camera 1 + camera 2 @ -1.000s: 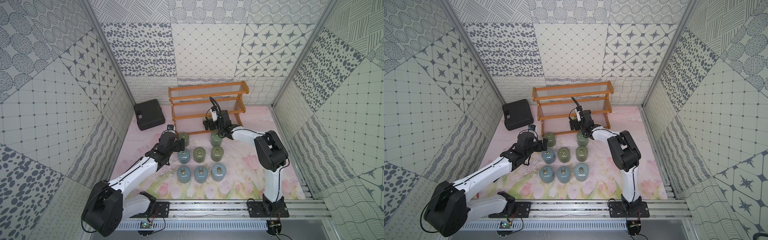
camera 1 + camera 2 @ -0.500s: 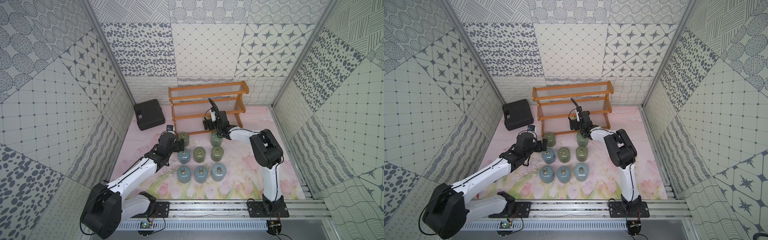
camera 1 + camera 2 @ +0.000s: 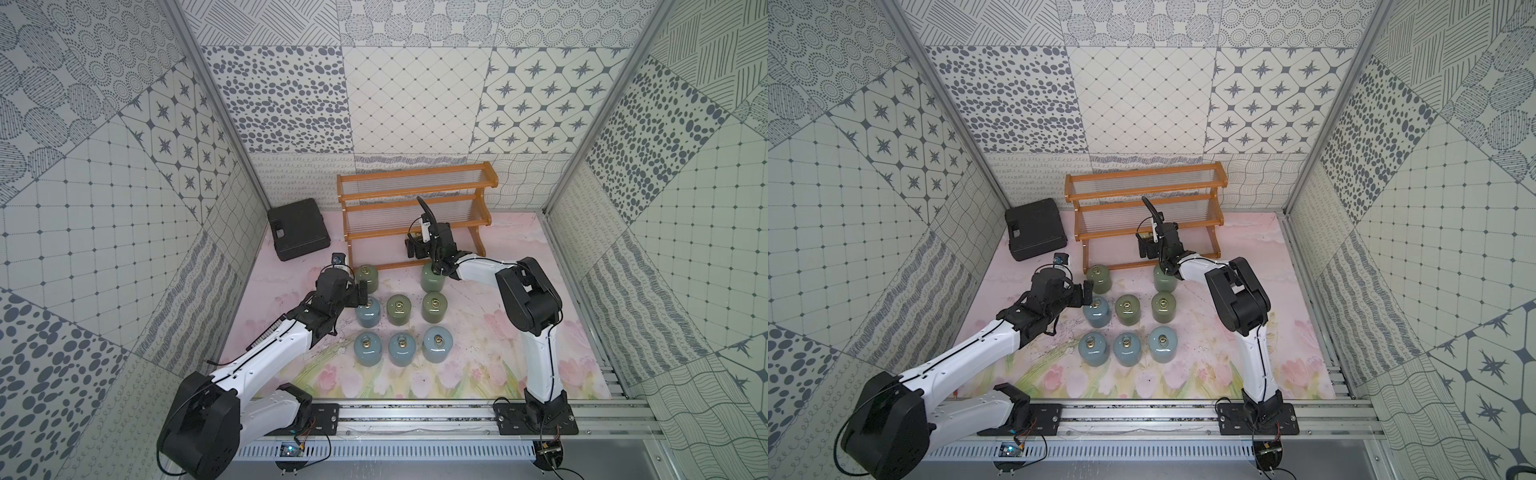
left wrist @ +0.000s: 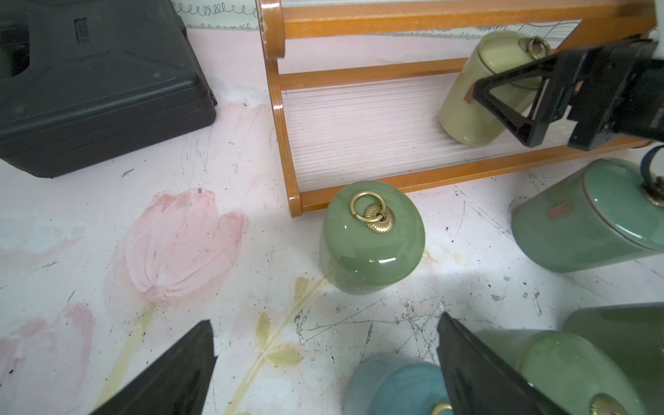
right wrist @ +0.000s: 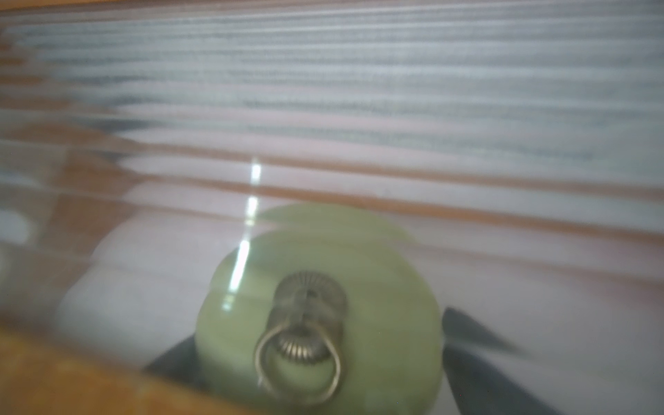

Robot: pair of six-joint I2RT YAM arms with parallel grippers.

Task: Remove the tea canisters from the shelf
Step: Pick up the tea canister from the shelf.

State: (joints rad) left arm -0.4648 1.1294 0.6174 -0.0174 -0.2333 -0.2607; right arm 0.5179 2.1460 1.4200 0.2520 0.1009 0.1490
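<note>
The shelf (image 3: 374, 205) (image 3: 1113, 208) stands at the back. One pale yellow-green tea canister (image 4: 474, 90) (image 5: 323, 287) sits on its lowest tier (image 4: 377, 122). My right gripper (image 3: 415, 249) (image 5: 319, 345) is open there, a finger on each side of that canister, which it hides in both top views. Several other tea canisters stand on the table in front of the shelf, among them an olive one (image 3: 366, 277) (image 4: 370, 237) and a blue-grey one (image 3: 368, 312). My left gripper (image 3: 360, 293) (image 4: 323, 319) hangs open and empty between these two.
A flat black case (image 3: 297, 228) (image 4: 90, 90) lies left of the shelf by the wall. Three blue-grey canisters (image 3: 401, 348) form the front row, with olive ones (image 3: 434, 306) behind them. Patterned walls close in the table on three sides.
The right arm's elbow has swung slightly left while its gripper stayed at the lowest tier. The left gripper has drifted a little to the front and left.
</note>
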